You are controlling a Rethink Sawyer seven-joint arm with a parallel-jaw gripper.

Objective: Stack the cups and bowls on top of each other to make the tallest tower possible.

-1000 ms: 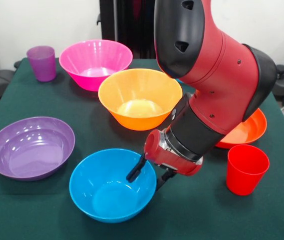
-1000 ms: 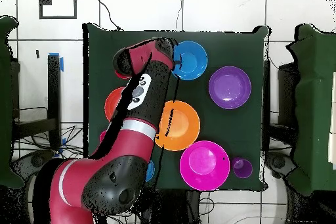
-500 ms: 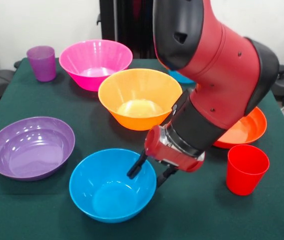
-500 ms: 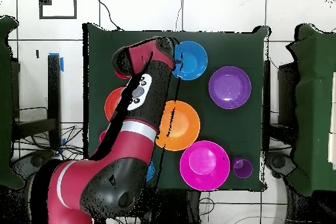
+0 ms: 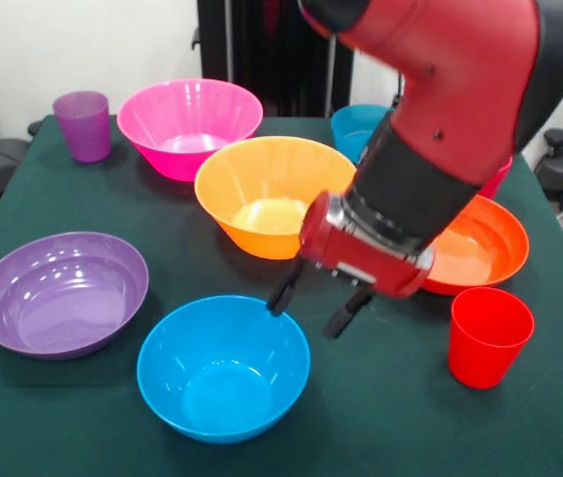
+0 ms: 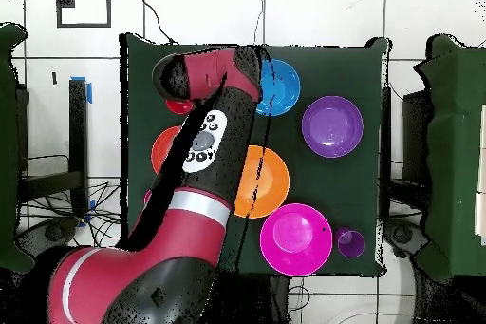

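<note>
My gripper [image 5: 311, 310] is open and empty, raised just above the far right rim of the medium blue bowl [image 5: 223, 368]. That bowl stands upright at the table's near edge and also shows in the overhead view [image 6: 282, 87]. The orange bowl [image 5: 276, 194], pink bowl [image 5: 190, 124], purple bowl [image 5: 61, 291] and red-orange bowl [image 5: 480, 248] stand apart on the cloth. A red cup [image 5: 490, 336] stands at the near right, and the purple cup [image 5: 83, 124] at the far left. No tower is in view; nothing is nested.
A smaller blue bowl [image 5: 356, 127] stands at the back, partly behind the arm. A red rim [image 5: 496, 179] peeks out behind the arm's elbow. In the overhead view the arm covers the table's left part and hides the gripper.
The gripper has lifted out of the blue bowl and shifted a little to the right. The arm's upper part has risen. The blue bowl has stayed in place.
</note>
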